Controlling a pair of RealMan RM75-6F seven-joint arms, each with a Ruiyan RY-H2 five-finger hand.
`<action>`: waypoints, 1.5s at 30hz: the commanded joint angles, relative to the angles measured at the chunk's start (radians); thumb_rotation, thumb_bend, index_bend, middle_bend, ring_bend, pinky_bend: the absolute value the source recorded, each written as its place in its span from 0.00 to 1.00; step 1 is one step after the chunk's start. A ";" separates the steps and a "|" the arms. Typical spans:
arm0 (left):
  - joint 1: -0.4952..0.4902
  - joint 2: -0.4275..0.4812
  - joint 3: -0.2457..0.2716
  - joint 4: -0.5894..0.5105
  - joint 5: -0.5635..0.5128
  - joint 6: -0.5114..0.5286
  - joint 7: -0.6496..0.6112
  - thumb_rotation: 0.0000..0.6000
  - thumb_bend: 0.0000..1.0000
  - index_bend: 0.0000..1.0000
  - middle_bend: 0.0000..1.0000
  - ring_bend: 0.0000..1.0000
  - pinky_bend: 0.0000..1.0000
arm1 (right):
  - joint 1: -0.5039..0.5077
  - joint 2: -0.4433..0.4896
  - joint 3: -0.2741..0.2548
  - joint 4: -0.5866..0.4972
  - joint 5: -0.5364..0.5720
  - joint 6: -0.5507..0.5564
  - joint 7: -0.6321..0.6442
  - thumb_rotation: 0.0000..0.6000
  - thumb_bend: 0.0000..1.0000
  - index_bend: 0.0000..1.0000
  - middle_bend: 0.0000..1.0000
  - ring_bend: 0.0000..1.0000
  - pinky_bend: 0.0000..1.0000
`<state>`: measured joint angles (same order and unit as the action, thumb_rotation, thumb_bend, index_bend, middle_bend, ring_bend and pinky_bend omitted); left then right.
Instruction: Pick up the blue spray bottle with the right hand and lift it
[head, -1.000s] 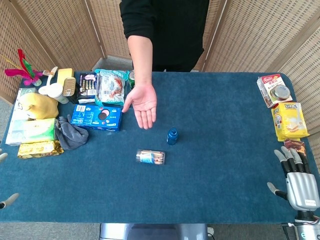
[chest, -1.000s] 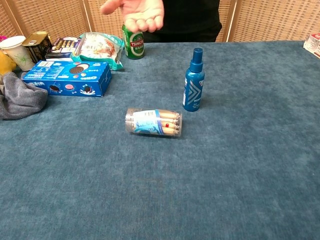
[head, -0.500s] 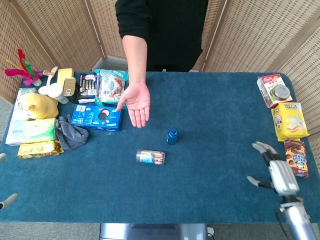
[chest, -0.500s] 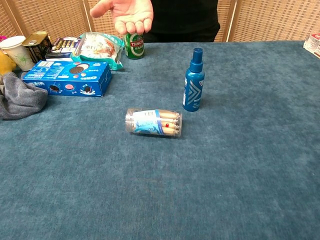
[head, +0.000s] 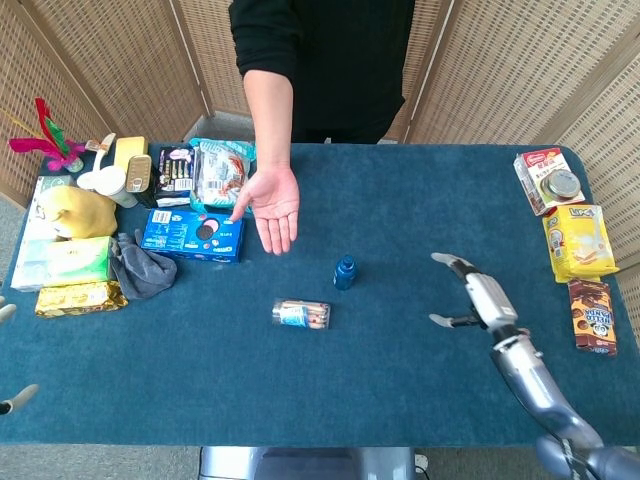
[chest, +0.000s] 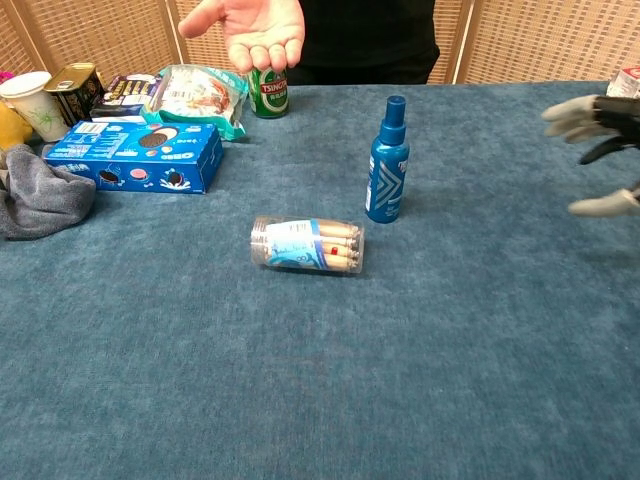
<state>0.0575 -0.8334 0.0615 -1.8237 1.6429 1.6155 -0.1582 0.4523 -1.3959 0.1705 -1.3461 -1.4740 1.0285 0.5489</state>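
Note:
The blue spray bottle (head: 345, 272) (chest: 387, 162) stands upright near the table's middle, untouched. My right hand (head: 470, 293) (chest: 597, 135) hovers over the cloth well to the bottle's right, fingers spread and holding nothing. Only the tips of my left hand (head: 10, 400) show at the head view's lower left edge, too little to tell how they lie.
A clear tube of snacks (head: 301, 314) (chest: 307, 244) lies in front of the bottle. A person's open hand (head: 272, 205) hangs over the table behind it. A blue cookie box (head: 193, 234), grey cloth (head: 140, 266), green can (chest: 268, 94) and packets crowd the left; snack boxes (head: 578, 240) line the right edge.
My right hand has swung from the table's right front corner leftward and inward toward the bottle, entering the chest view. The person's hand shifted left slightly.

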 joint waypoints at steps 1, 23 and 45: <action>0.000 0.001 -0.001 -0.001 -0.002 0.001 -0.003 1.00 0.14 0.00 0.00 0.00 0.09 | 0.034 -0.020 0.019 -0.012 0.025 -0.035 0.016 1.00 0.07 0.14 0.18 0.15 0.21; -0.005 0.009 -0.010 0.005 -0.025 -0.011 -0.036 1.00 0.14 0.00 0.00 0.00 0.09 | 0.243 -0.190 0.121 0.033 0.207 -0.210 -0.081 1.00 0.07 0.16 0.21 0.16 0.21; -0.015 0.010 -0.012 -0.003 -0.039 -0.038 -0.028 1.00 0.14 0.00 0.00 0.00 0.09 | 0.309 -0.318 0.148 0.176 0.228 -0.263 0.067 1.00 0.07 0.16 0.22 0.20 0.32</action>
<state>0.0423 -0.8230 0.0497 -1.8266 1.6040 1.5780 -0.1864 0.7541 -1.7018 0.3176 -1.1788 -1.2396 0.7707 0.6007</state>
